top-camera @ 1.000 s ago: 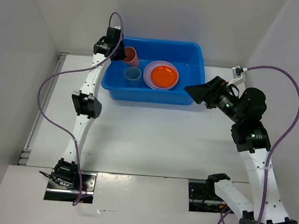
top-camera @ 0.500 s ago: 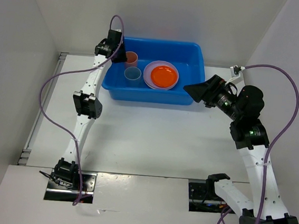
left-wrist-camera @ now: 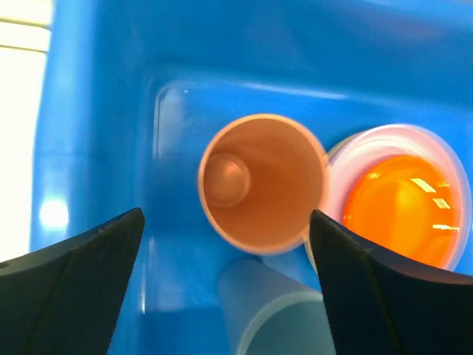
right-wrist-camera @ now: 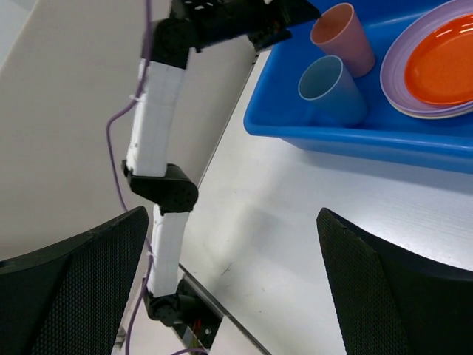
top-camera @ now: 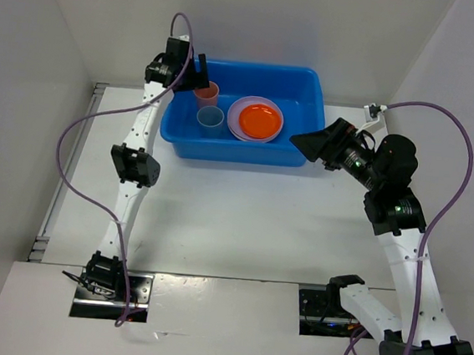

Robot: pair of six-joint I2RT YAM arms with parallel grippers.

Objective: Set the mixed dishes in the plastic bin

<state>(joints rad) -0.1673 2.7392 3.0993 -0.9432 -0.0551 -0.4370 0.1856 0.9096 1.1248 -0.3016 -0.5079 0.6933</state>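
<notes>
Left hand: fingers spread apart, holding nothing. It hangs over the left end of the large bright blue plastic bin, in the upper left of the overhead frame.

Directly beneath, between the fingers but clear of both, the small salmon-pink plastic cup stands upright, mouth up, on the bin floor. The small pale blue plastic cup stands just beside it. To their right, the small glossy orange plate lies on a lavender round plate. Whether other plates lie under that stack cannot be told.

Right hand: fingers apart, empty, over the pale worktop at centre right, beside the bin's right end.

Judgement: the step in hand is the release of the salmon-pink cup, and the task looks near complete. The next move calls for a straight lift clear of the rolled rim. The cups are light, smooth and tapered, so a brushing finger could tip them.
</notes>
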